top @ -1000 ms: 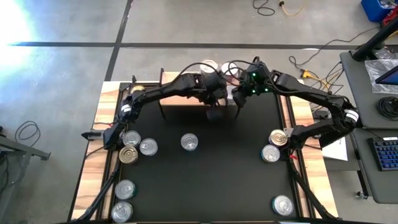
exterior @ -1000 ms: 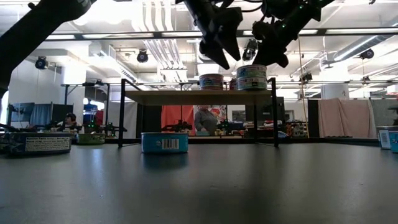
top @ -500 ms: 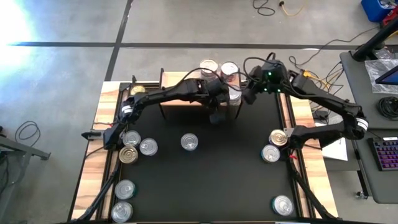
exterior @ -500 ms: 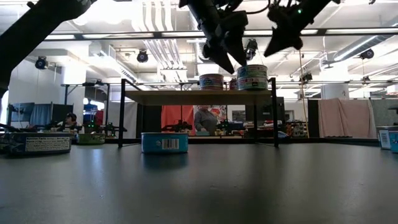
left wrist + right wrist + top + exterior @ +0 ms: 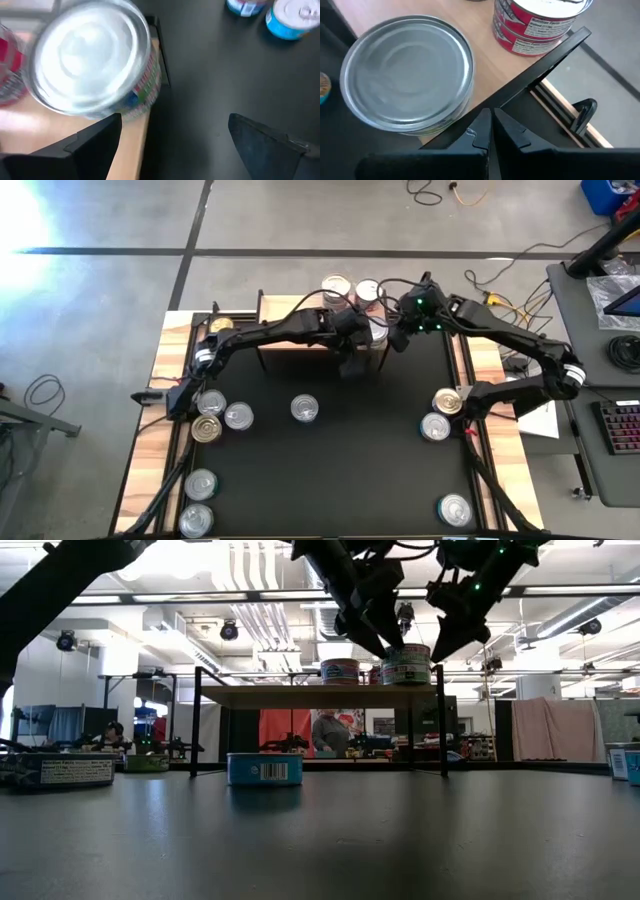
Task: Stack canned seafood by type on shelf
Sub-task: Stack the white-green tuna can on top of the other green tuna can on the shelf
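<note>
high view | both arms reach over shelf [image 5: 290,340] | left gripper [image 5: 352,363] jaws apart

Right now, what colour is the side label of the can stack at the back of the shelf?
Red with white print on the can stack, clearest in the right wrist view.

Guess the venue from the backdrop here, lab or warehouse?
Most likely a robotics lab or workshop, in an open industrial hall: exposed ceiling ducts, a concrete floor with loose cables, and other workbenches behind the test table.
</note>
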Robot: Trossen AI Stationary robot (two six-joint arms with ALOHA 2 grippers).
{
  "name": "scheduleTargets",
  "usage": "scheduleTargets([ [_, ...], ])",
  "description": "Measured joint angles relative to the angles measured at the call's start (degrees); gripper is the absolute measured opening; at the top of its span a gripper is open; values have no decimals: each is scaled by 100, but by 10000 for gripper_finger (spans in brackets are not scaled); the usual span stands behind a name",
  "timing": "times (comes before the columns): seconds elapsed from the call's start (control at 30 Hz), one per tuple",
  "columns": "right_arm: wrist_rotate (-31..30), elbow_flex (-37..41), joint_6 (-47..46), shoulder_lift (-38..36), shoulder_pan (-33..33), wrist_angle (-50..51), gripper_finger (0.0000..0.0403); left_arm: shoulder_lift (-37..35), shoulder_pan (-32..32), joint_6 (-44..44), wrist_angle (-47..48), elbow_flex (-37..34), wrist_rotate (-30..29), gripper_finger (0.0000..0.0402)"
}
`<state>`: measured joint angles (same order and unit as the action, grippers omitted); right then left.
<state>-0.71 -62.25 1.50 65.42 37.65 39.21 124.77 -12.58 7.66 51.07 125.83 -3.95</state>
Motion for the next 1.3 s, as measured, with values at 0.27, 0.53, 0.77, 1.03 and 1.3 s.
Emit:
scheduleTargets([
  [0.27, 572, -355, -210, -115, -21, 419, 9, -9, -19, 90, -339, 110, 15, 350],
  [0.53, 508, -504, -83, -121, -11, 758, 9, -20, -77, 57, -53, 123, 2, 350],
  [0.77, -128, -453, -363, -32, 7, 307, 9, -44, -80, 123, 626, 323, -2, 350],
  [1.03, -549, -425, -860, 366, 15, 251, 9, -20, -336, 347, 202, 196, 35, 350],
  [1.3, -229, -425, -1264, 423, -199, 225, 9, -29, -388, 897, 181, 74, 57, 350],
])
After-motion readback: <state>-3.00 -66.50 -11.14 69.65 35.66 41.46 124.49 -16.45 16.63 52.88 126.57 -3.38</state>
